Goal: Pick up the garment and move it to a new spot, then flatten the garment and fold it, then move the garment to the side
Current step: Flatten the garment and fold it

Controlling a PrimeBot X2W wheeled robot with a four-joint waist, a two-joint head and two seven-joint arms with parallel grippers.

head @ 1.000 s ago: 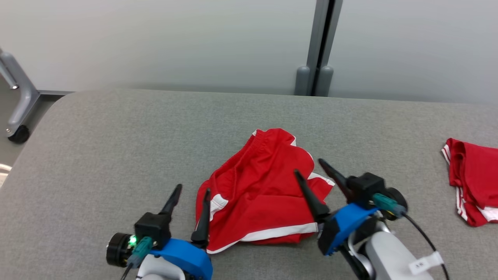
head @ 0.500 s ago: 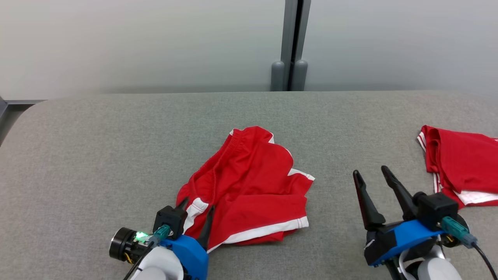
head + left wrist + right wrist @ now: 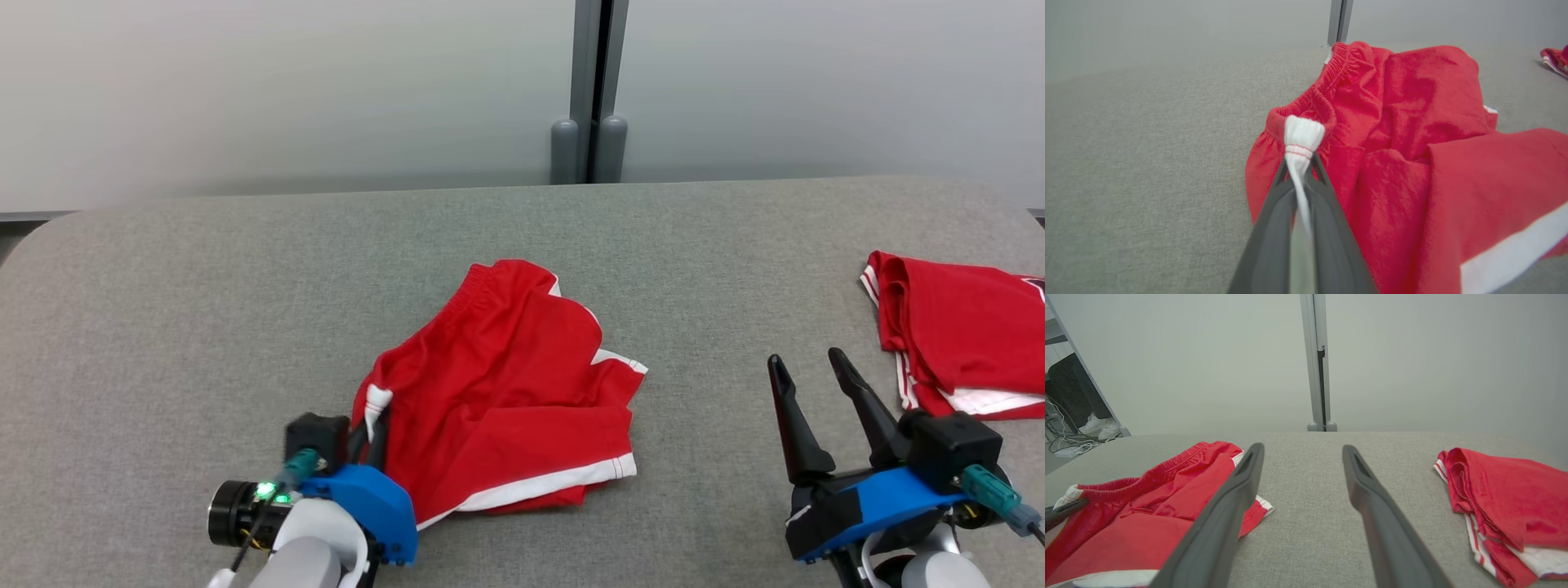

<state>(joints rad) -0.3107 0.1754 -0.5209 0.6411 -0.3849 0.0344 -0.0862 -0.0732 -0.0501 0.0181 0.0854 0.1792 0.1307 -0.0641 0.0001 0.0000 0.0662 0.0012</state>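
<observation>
Two red garments on the grey table [image 3: 204,310]: crumpled shorts [image 3: 506,392] in the middle, toward the near edge, and a folded pile [image 3: 955,327] well apart at the right. Soft, light, limp cloth by the look of it; likely to sag, trail and bunch once lifted. No risk of breakage, some risk of slipping out of a thin pinch. Best taken at the gathered waistband or a hemmed corner, for a thicker, layered bite.

Left gripper [image 3: 1299,163] low at the shorts' left end, jaws clenched on the white side patch [image 3: 1303,132] just beside the waistband, cloth squeezed between them. Right gripper [image 3: 806,357] over bare table between shorts and folded pile, jaws spread, grasping nothing.

Against half a second back: left jaws then wide astride that white patch, now closed on it, cloth puckered. Against a full second back: right gripper then over the shorts' right edge, now well clear. Shift of the background post [image 3: 589,82] put down to camera motion.
</observation>
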